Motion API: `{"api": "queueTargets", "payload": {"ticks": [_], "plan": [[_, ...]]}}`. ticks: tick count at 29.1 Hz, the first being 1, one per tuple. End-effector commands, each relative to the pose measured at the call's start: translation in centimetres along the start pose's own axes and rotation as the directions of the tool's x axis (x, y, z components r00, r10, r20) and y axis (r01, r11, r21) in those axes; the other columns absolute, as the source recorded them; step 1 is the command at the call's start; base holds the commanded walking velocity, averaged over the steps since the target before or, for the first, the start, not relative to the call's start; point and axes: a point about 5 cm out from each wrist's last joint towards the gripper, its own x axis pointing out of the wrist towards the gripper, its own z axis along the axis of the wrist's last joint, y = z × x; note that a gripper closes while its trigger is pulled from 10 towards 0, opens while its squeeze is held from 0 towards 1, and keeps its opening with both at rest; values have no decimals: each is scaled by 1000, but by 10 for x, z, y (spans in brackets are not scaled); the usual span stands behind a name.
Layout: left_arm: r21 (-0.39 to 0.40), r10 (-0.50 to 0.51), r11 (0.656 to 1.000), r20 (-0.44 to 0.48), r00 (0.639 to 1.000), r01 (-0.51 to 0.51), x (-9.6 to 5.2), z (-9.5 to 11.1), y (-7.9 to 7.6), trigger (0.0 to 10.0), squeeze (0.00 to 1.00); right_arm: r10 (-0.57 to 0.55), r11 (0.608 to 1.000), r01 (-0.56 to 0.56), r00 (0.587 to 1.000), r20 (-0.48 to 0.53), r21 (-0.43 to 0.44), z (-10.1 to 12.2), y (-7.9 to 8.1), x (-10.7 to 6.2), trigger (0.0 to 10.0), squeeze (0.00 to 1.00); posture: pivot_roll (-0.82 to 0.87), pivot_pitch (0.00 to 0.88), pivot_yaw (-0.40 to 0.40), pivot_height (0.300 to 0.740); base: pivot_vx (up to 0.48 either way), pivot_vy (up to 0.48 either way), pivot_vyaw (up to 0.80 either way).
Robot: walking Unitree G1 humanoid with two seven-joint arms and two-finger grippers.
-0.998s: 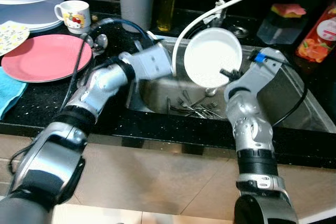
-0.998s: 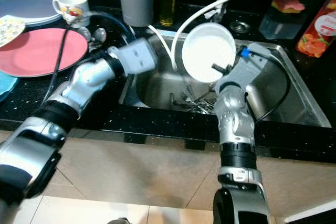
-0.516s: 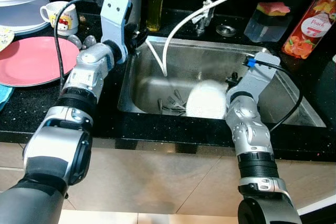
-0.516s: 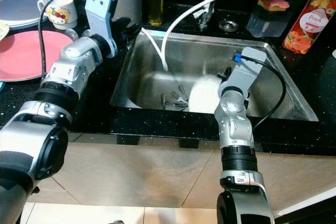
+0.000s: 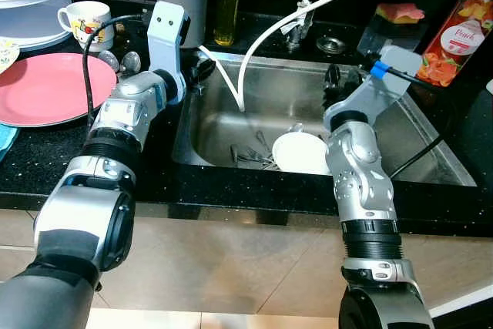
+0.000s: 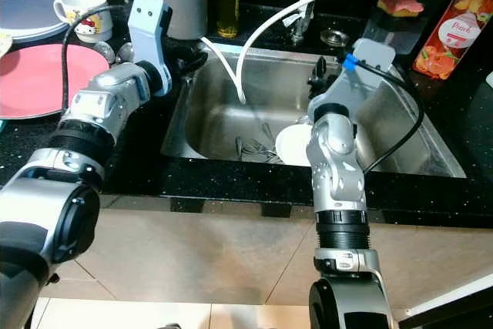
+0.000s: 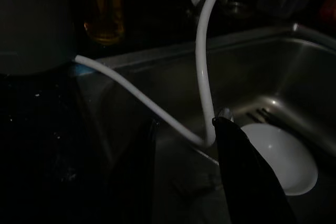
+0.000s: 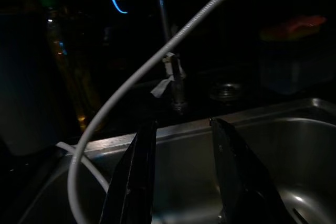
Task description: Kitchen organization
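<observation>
While both sets of fingers stand released, I note the round white bowl (image 5: 302,152) beyond the left fingers (image 7: 239,177), in the steel sink (image 5: 416,125), past a smooth hose (image 7: 202,66).

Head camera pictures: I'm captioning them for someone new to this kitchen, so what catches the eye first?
The white bowl lying in the steel sink beside a pile of cutlery, just left of the right arm. A white hose arcs from the tap area down into the basin. On the dark counter to the left sits a pink plate, with a mug behind it.
</observation>
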Motion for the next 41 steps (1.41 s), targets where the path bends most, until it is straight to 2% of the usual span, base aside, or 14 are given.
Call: {"api": "queueTargets", "payload": {"ticks": [1, 11, 16, 18, 22, 23, 25, 28, 29, 31, 33, 34, 36, 41], "plan": [[33, 12, 999, -47, 999, -11, -1, -5, 3, 10000, 0, 8, 1000, -8, 1000, 19, 10, 4, 1, 1, 10000, 0, 235, 60, -84, 740, 0, 0, 0], [128, 324, 941, -81, 943, -312, -8, -6, 28, 10000, 0, 21, 1000, -21, 999, 26, 12, 6, 0, 0, 10000, 0, 232, 67, -88, 740, 0, 0, 0], [128, 319, 944, -131, 939, -304, -8, -7, 29, 10000, 0, 24, 1000, -25, 999, 25, 11, 6, 0, 0, 10000, 0, 233, 69, -91, 740, 0, 0, 0], [192, 346, 928, -133, 929, -319, -10, -8, 32, 10000, 0, 27, 1000, -28, 999, 21, 10, 5, 0, 0, 10000, 0, 232, 71, -92, 740, 0, 0, 0], [444, 538, 788, -159, 828, -427, -21, -17, 50, 10000, 0, 35, 999, -35, 999, 13, 8, 4, 2, 0, 10000, 0, 236, 74, -96, 740, 0, 0, 0], [444, 538, 788, -159, 828, -427, -21, -17, 50, 10000, 0, 35, 999, -35, 999, 13, 8, 4, 2, 0, 10000, 0, 236, 74, -96, 740, 0, 0, 0], [550, 576, 723, -146, 804, -418, -23, -20, 54, 10000, 0, 39, 999, -39, 999, 4, 9, 2, 3, 0, 10000, 0, 236, 77, -94, 740, 0, 0, 0], [594, 596, 689, -136, 791, -416, -24, -20, 55, 10000, 0, 40, 999, -40, 999, 3, 9, 2, 3, -1, 10000, 0, 235, 78, -95, 740, 0, 0, 0], [634, 611, 652, -115, 783, -416, -25, -19, 56, 10000, 0, 41, 999, -42, 999, 2, 10, 2, 3, -1, 10000, 0, 237, 78, -95, 740, 0, 0, 0], [634, 611, 652, -115, 783, -416, -25, -19, 56, 10000, 0, 41, 999, -42, 999, 2, 10, 2, 3, -1, 10000, 0, 237, 78, -95, 740, 0, 0, 0], [694, 653, 578, -78, 753, -429, -28, -16, 61, 10000, 0, 44, 999, -44, 999, -1, 11, 1, 4, -1, 10000, 0, 242, 77, -91, 740, 0, 0, 0], [694, 653, 578, -78, 753, -429, -28, -16, 61, 10000, 0, 44, 999, -44, 999, -1, 11, 1, 4, -1, 10000, 0, 242, 77, -91, 740, 0, 0, 0], [724, 696, 517, -45, 717, -457, -32, -12, 67, 10000, 0, 44, 999, -44, 999, -3, 13, 0, 4, -1, 10000, 0, 243, 76, -89, 740, 0, 0, 0], [739, 714, 484, -24, 699, -469, -35, -11, 71, 10000, 0, 44, 999, -44, 999, -3, 14, -1, 4, -1, 10000, 0, 252, 75, -87, 740, 0, 0, 0]]}}
